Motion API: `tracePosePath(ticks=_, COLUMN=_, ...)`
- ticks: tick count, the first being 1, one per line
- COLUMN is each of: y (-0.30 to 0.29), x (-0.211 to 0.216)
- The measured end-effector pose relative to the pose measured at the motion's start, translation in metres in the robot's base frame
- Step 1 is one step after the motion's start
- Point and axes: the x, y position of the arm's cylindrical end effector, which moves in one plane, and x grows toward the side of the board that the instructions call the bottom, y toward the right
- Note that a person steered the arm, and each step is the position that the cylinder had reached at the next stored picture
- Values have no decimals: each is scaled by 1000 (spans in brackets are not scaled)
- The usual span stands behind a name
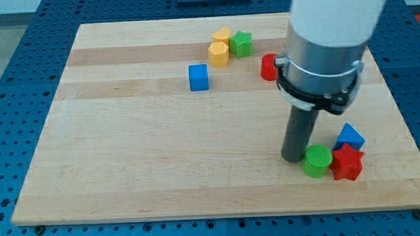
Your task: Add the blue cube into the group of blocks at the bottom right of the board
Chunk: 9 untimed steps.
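Observation:
The blue cube (199,77) sits on the wooden board (127,149) left of centre, toward the view's top. The group at the bottom right is a green cylinder (316,160), a red star-shaped block (347,163) and a blue block (349,137), all close together. My tip (293,158) rests on the board just left of the green cylinder, touching or nearly touching it. It is far to the right and below the blue cube.
Two yellow blocks (220,50) and a green star-shaped block (241,43) cluster near the view's top centre. A red block (268,67) lies right of them, partly hidden behind the arm's grey body (323,58). A blue perforated table surrounds the board.

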Motion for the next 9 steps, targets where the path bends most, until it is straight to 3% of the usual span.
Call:
tracePosePath(ticks=2, y=7, x=4)
tracePosePath(ticks=3, y=-64, x=-4)
tracePosePath(ticks=5, y=-216, x=-98)
tracePosePath(ticks=6, y=-262, x=-148)
tracePosePath(ticks=7, y=-265, x=-195)
tracePosePath(ticks=8, y=-225, x=-202)
tracePosePath(ticks=9, y=-161, x=-166)
